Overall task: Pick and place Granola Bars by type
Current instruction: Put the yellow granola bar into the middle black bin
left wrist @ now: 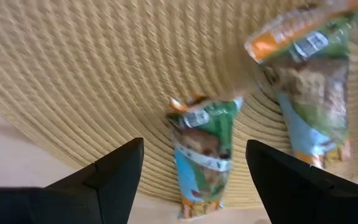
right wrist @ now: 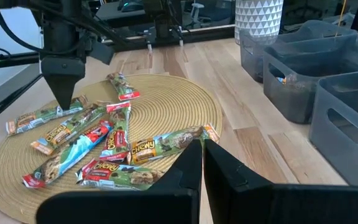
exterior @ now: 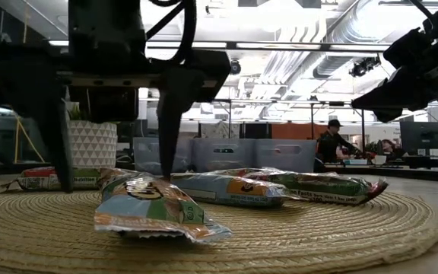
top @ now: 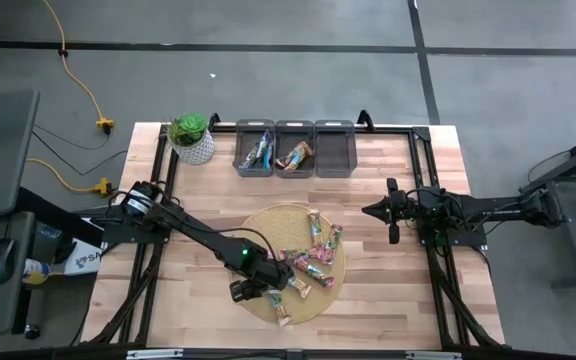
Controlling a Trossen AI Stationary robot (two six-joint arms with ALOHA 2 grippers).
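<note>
Several granola bars (top: 313, 262) lie flat on a round woven mat (top: 268, 225) in the middle of the table. My left gripper (top: 252, 290) hangs open over the mat's near left part, pointing steeply down. In the left wrist view a blue and green bar (left wrist: 202, 155) lies on the mat near its rim, framed between the two open fingers (left wrist: 118, 169), which touch nothing. In the low view the fingertips (exterior: 169, 164) stand just above the mat behind a bar (exterior: 150, 209). My right gripper (top: 381, 210) waits shut at the right, off the mat.
Three grey bins (top: 295, 148) stand in a row at the far edge; the left and middle ones hold bars. A potted plant (top: 192, 137) stands left of them. Another bar (left wrist: 309, 93) lies close beside the framed one. Bare wood surrounds the mat.
</note>
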